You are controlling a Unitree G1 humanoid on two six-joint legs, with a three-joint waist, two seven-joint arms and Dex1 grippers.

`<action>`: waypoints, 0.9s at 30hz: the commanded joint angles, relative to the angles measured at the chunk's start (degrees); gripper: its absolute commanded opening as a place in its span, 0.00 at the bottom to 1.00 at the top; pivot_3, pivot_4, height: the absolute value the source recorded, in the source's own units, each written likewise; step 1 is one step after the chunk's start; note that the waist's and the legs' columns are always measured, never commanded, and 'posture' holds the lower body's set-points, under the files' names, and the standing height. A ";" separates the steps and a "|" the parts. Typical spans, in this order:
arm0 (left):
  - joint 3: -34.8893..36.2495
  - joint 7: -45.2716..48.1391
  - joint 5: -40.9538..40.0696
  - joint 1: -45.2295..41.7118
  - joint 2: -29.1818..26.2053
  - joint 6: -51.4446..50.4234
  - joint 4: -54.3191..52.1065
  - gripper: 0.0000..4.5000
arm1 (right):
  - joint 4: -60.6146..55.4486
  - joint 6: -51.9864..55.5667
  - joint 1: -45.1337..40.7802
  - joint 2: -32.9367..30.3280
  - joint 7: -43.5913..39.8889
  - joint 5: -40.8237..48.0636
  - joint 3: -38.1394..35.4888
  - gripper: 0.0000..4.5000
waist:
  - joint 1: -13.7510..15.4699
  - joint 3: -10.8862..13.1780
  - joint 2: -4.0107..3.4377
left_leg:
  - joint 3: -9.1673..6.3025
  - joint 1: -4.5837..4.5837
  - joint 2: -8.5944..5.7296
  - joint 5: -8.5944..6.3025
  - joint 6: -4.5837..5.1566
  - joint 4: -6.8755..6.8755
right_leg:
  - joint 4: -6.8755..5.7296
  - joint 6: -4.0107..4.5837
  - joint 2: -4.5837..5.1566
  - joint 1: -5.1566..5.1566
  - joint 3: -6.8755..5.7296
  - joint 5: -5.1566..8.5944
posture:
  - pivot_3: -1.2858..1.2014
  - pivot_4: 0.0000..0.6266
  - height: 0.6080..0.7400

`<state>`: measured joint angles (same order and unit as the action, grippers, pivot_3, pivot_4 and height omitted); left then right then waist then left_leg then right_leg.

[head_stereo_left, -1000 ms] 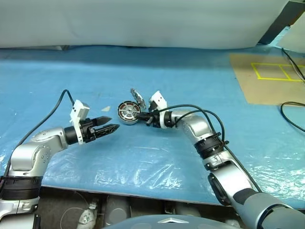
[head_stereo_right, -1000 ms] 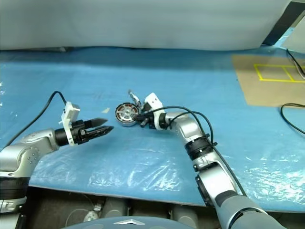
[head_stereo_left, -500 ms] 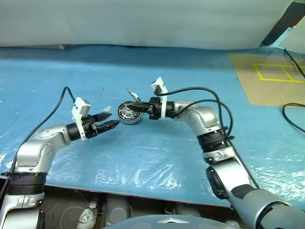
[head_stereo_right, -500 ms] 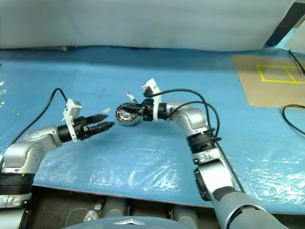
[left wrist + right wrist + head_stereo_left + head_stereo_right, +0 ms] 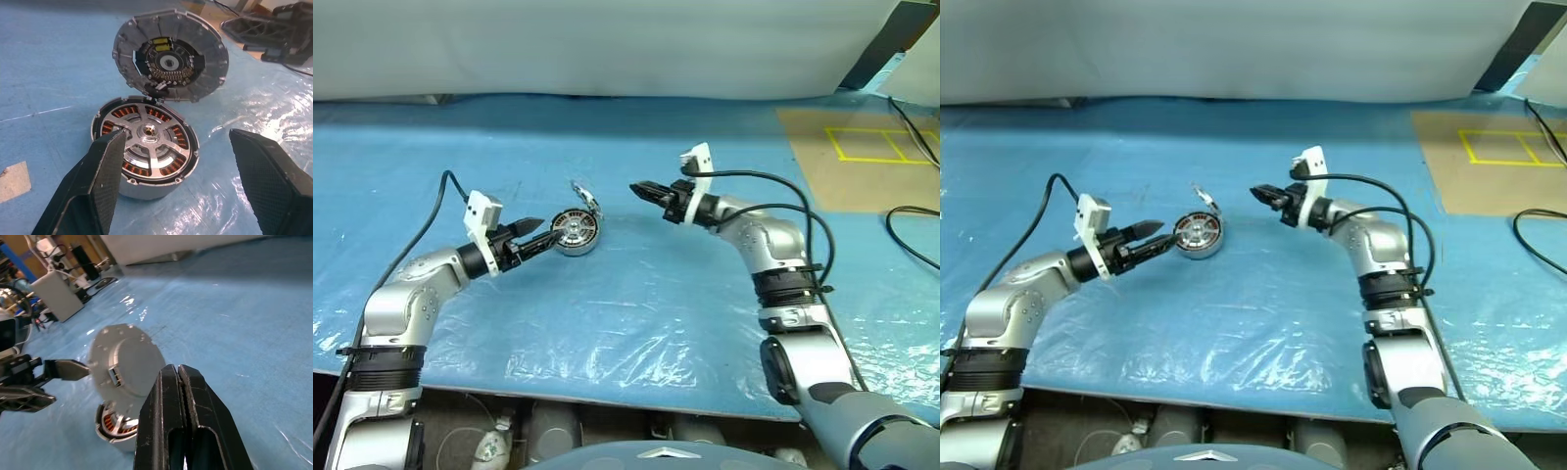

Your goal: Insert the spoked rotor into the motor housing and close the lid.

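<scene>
Blue plastic sheet covers the table (image 5: 636, 323), and the motor housing (image 5: 145, 155) sits on it with the rotor (image 5: 149, 133) already inside and the lid (image 5: 171, 55) standing tilted at its far edge. Both look heavy, stiff and slippery, so I would push the lid by its rim. My left claw (image 5: 188, 188) is open just to the left of the housing; my right claw (image 5: 643, 189), pressed together, hangs well to its right. From my left wrist I see the copper windings; from my right wrist, the lid's plain back.
</scene>
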<state>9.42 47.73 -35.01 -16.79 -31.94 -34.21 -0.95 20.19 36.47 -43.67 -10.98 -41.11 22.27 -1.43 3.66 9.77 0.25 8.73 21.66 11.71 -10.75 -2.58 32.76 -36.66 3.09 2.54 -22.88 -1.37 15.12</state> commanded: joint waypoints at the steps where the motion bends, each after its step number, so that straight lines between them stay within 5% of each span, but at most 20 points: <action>1: 2.02 -0.85 0.13 -1.27 0.14 1.74 0.09 0.79 | 3.76 -4.62 -2.70 2.99 4.18 -3.73 2.27 0.00 | 0.12 0.00 0.00 | 0.00 0.08 -0.01 0.00 0.00 0.00 | 0.00 0.00 0.00 -0.07 0.00 0.00 | 0.52 0.24 1.00; 10: 3.13 -3.28 0.40 -1.24 0.83 2.97 0.41 0.79 | 7.17 -7.16 -5.33 11.62 6.09 -5.92 5.28 0.00 | 0.11 0.00 0.00 | -0.04 0.28 0.03 0.00 0.00 0.00 | 0.02 -0.02 0.02 -0.20 -0.06 -0.01 | 0.52 0.24 1.00; 27: 5.82 -6.31 -2.12 -0.80 1.96 1.69 -1.27 0.79 | 17.60 -14.47 -3.09 12.98 2.92 -15.85 15.57 0.00 | -0.41 0.00 0.00 | -0.07 0.22 0.03 0.00 -0.01 0.01 | -0.01 -0.03 0.03 -0.15 -0.06 -0.02 | 0.52 0.24 1.00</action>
<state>13.50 41.61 -36.21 -17.18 -29.88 -32.79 -0.19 34.33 22.82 -47.49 2.08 -38.64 8.75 12.76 3.25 9.77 0.25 8.66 21.79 11.75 -10.75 -2.60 32.77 -36.67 3.06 2.57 -22.95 -1.43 15.10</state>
